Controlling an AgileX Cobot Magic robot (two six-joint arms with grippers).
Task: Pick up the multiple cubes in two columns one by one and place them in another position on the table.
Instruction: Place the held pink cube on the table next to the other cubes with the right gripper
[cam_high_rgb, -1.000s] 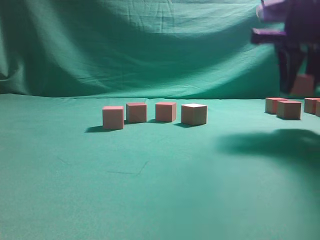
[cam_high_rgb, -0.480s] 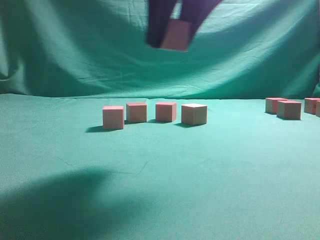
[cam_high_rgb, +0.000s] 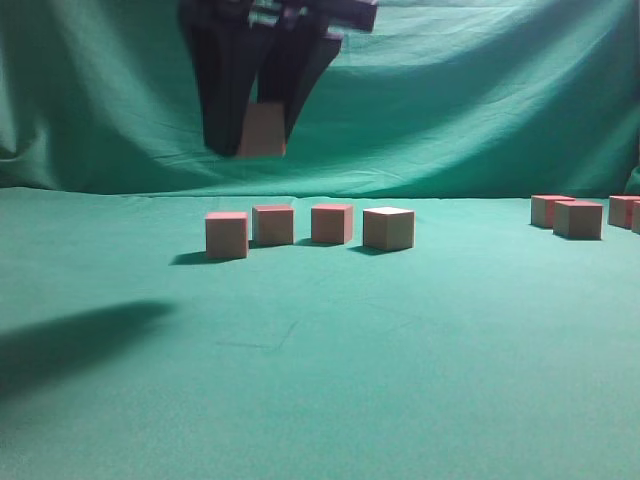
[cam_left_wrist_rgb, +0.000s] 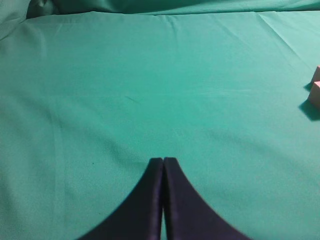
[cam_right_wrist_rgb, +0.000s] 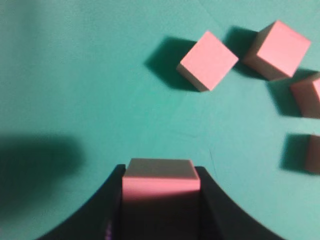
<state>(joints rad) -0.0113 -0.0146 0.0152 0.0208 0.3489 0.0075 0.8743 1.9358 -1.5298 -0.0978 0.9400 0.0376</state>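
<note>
My right gripper (cam_high_rgb: 262, 135) hangs in the air, shut on a cube (cam_high_rgb: 263, 130), above and in front of the left end of a row of several cubes (cam_high_rgb: 226, 235) on the green table (cam_high_rgb: 300, 380). In the right wrist view the held cube (cam_right_wrist_rgb: 160, 180) sits between the black fingers (cam_right_wrist_rgb: 160, 187), with several cubes (cam_right_wrist_rgb: 208, 60) on the cloth below, to the upper right. More cubes (cam_high_rgb: 578, 219) stand at the far right. My left gripper (cam_left_wrist_rgb: 163, 161) is shut and empty over bare cloth, with two cubes (cam_left_wrist_rgb: 315, 92) at that view's right edge.
A draped green backdrop (cam_high_rgb: 450, 100) rises behind the table. The right arm's shadow (cam_high_rgb: 70, 340) falls on the cloth at the front left. The left gripper does not show in the exterior view.
My right gripper has carried the cube from the far right group leftward across the table. It now hangs lower, above the left end of the row.
</note>
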